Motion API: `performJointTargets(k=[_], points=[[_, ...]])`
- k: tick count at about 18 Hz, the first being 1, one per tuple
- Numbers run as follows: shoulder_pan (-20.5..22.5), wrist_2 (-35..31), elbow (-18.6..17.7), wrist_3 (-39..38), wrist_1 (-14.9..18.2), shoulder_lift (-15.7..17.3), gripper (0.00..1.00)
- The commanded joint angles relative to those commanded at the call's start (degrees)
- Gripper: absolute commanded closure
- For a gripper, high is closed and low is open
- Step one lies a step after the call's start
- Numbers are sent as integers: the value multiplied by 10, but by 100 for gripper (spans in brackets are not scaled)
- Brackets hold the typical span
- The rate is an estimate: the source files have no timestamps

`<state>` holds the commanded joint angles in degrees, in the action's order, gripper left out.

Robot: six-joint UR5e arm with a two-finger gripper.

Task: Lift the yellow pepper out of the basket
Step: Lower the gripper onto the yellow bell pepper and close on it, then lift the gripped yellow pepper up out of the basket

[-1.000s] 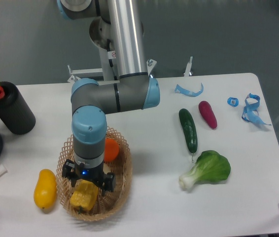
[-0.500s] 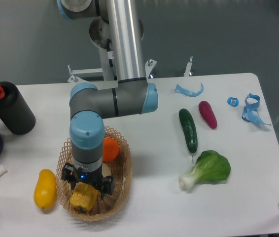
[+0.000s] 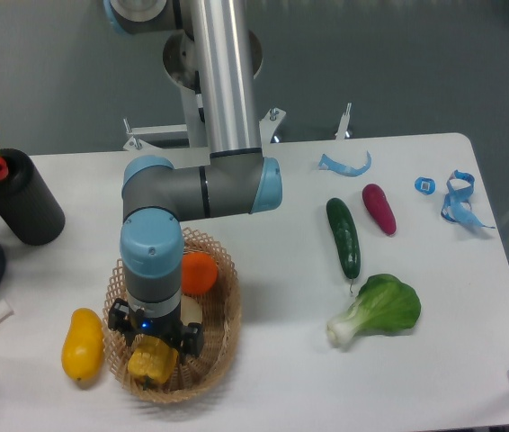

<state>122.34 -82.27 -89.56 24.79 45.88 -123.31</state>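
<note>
The two-finger gripper (image 3: 151,346) sits low over the blocky, ribbed yellow pepper (image 3: 151,359) in the oval tan wicker basket (image 3: 226,315); whether its jaws grip cannot be told. The pepper looks light, waxy-slick; opposing lobes suit best.

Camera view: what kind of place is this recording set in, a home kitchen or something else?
Most likely a lab or test bench, not a kitchen: the arm is bolted behind a plain white table, with produce such as a cucumber laid out as props, and a basket under the hand.
</note>
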Motion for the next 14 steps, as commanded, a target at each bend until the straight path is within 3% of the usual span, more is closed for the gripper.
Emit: performJointTargets(k=[1,4,8,10,14], points=[[-1,-1,0,0,0,0,5],[-2,-1,-3,-2,0,0,38],[-2,-1,-2,-3,0,3,61],[-1,-1,2,-2,0,4,67],[-1,0,3,2,0,8,70]])
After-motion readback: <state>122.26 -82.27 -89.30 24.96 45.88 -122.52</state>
